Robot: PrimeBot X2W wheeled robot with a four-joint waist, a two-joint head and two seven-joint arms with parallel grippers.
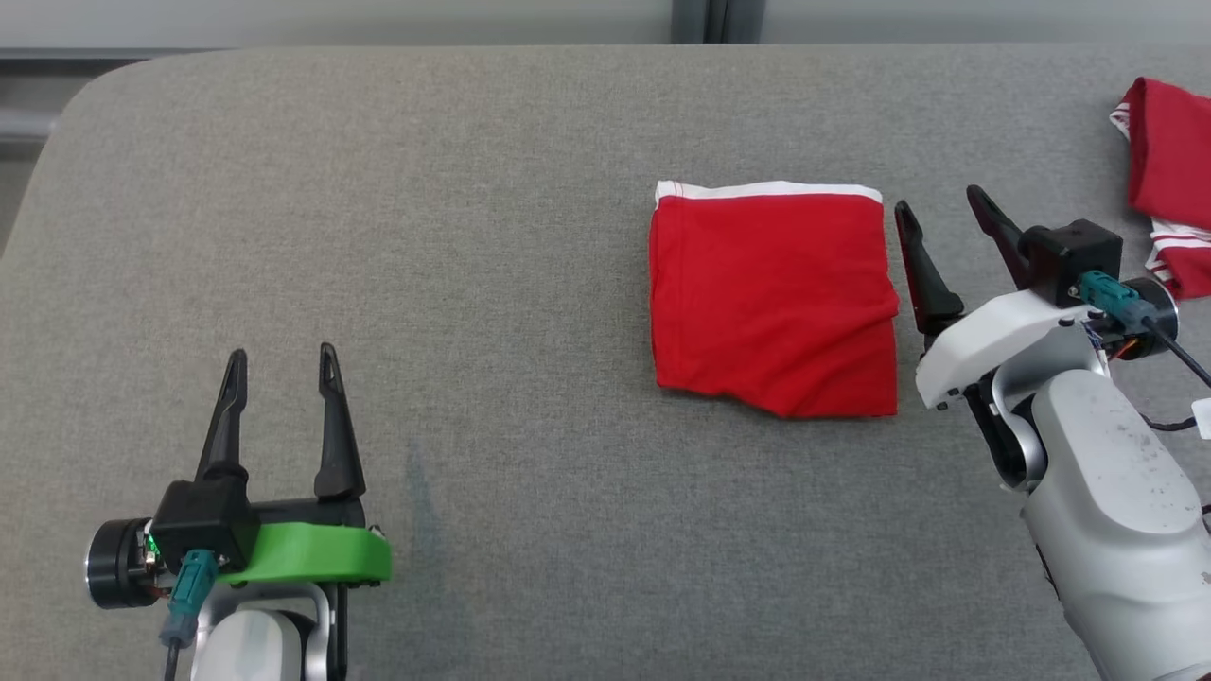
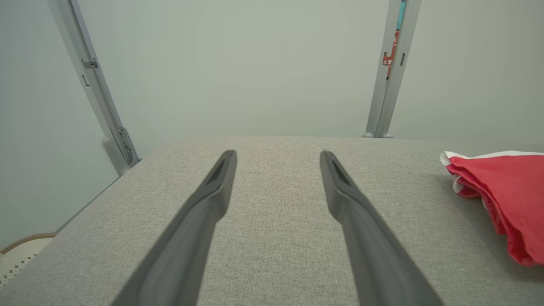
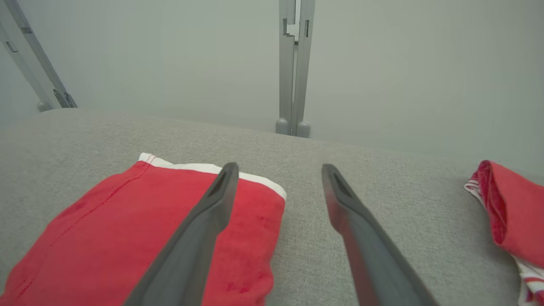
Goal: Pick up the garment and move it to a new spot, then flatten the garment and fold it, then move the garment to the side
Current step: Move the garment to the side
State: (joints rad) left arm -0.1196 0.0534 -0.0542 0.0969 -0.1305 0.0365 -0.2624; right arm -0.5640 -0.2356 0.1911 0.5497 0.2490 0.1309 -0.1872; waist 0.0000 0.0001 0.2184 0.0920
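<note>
Gray cloth covers the desk, and a pale wall stands behind it. The garment is red with a white band. It lies folded in a neat square, a bit right of the middle. The right pincer is just beside its right edge, with its two fingers apart and nothing in them. The left pincer is far off to the left, also apart and empty.

I think the job left is to move the garment to the side. If the pincer grabs just the top layer, the fold could fall open. If it pushes and does not lift, the cloth could bunch up. Another red cloth lies near on the right, and the arm could bump it or drag it along.

That other cloth is cut off at the picture's edge, so I can't tell what it is. I can't tell how many layers the garment has. The near finger doesn't touch it.
</note>
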